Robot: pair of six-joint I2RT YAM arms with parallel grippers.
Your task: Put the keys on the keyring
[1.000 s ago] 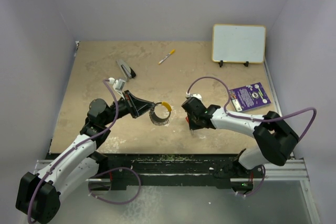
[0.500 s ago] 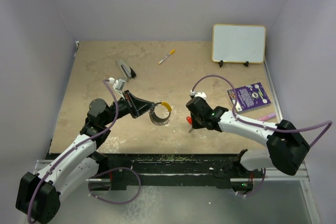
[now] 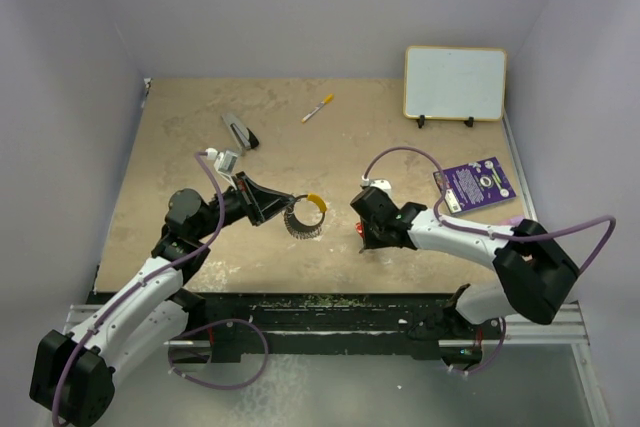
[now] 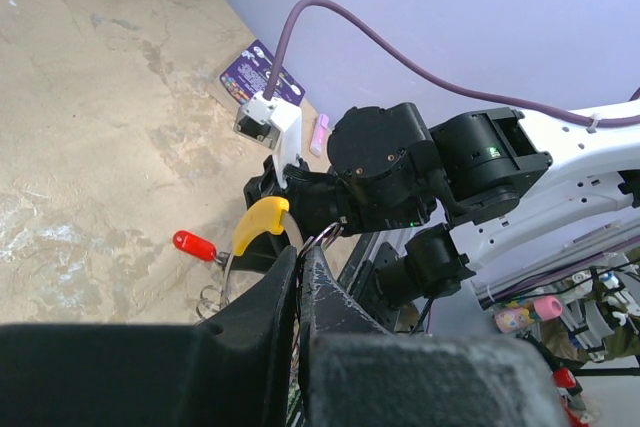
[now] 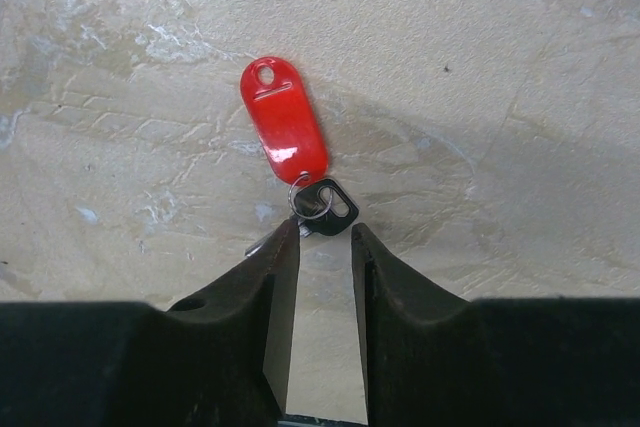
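The keyring (image 3: 306, 215), a wire ring strung with silver pieces and a yellow arc (image 4: 258, 225), is held off the table by my left gripper (image 3: 283, 205). In the left wrist view the jaws are pressed together on the ring's wire at the gripper (image 4: 298, 257). The keys (image 3: 360, 230), with a red oblong tag (image 5: 284, 132) and a black key head (image 5: 328, 205), lie flat on the table. My right gripper (image 5: 325, 237) is low over the table, its fingertips just short of the black key head. Its jaws stand a narrow gap apart with only table between them.
A whiteboard (image 3: 455, 83) stands at the back right. A purple card (image 3: 475, 184) lies behind the right arm. A yellow-tipped marker pen (image 3: 318, 108) and a grey-black stapler-like tool (image 3: 240, 131) lie farther back. Walls close in on three sides.
The right arm shifted a little and the red tag now shows beside its gripper. The left arm and the keyring have not moved.
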